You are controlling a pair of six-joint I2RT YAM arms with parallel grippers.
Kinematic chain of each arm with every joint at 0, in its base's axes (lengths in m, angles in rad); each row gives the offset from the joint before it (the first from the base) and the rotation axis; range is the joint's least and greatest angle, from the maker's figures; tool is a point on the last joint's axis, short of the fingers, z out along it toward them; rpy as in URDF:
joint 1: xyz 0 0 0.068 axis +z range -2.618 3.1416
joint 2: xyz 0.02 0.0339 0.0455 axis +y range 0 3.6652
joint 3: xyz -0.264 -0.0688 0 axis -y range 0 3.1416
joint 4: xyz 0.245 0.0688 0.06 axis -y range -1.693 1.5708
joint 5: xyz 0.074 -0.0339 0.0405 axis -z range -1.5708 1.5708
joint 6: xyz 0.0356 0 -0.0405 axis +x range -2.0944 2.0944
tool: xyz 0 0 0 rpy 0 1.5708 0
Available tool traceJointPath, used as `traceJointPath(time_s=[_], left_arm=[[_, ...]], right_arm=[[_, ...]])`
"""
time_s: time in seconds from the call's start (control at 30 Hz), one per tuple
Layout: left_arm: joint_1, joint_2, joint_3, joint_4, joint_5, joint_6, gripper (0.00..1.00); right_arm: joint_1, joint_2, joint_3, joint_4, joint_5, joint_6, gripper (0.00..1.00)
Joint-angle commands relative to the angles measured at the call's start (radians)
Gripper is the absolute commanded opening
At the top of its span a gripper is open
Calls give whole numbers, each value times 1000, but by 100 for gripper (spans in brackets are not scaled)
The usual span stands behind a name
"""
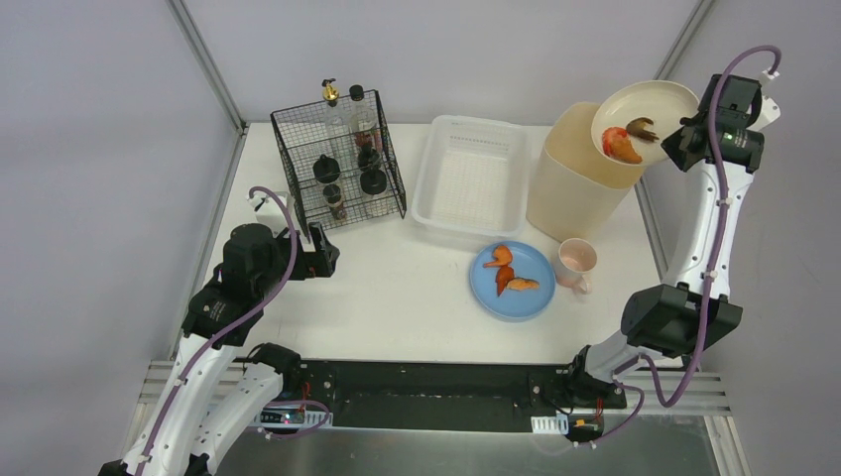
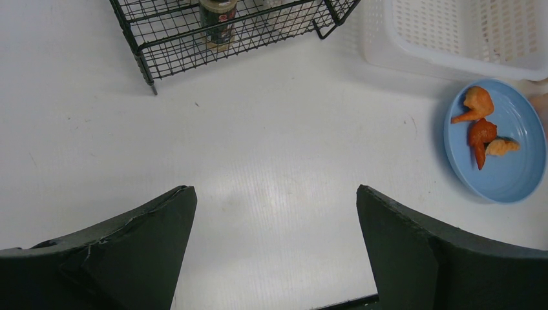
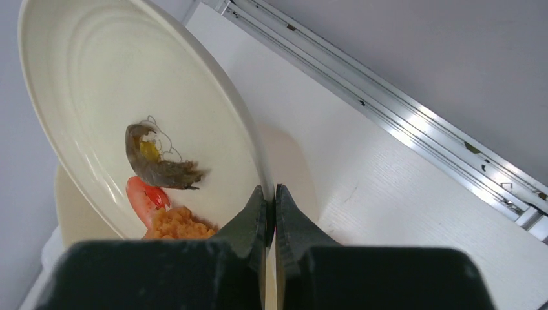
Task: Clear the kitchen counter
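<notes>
Top view: right gripper [image 1: 686,131] pinches the rim of the cream plate [image 1: 660,97] — jaws together on its edge, which the right wrist view confirms. The plate is tipped above the tan bin [image 1: 570,188], low side toward the bin mouth, presumably so the scraps [image 1: 623,146] slide off. They sit at the low edge, not yet dropped. Left gripper [image 1: 322,253] hangs over the counter [image 1: 397,307] beside the wire rack [image 1: 337,164], jaws wide apart, holding nothing — likely on standby. The counter spreads under everything and bears a blue plate [image 1: 531,302] with orange bits, a pink mug [image 1: 577,261] just beside it, and a white basket [image 1: 428,188].
</notes>
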Motion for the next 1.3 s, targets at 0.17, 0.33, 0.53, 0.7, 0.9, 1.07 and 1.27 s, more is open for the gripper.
traceJointPath(time_s=[0.17, 0.33, 0.53, 0.7, 0.9, 1.07, 1.27], left_arm=[[-5, -8, 6, 7, 4, -3, 99], [-5, -7, 6, 7, 2, -3, 99], [-5, -5, 8, 7, 3, -1, 99], [-5, -3, 6, 8, 0, -1, 99], [-5, -1, 7, 7, -1, -1, 99], [-5, 1, 9, 7, -1, -1, 99], [-5, -1, 7, 8, 1, -1, 99]], right_arm=[[109, -48, -79, 240, 171, -202, 0], [175, -64, -133, 351, 292, -330, 0], [235, -89, -214, 508, 423, -516, 0], [294, -128, -310, 714, 541, -691, 0], [316, -158, -353, 849, 580, -814, 0], [400, -184, -420, 1078, 627, -1040, 0], [457, -199, -441, 1197, 636, -1170, 0]])
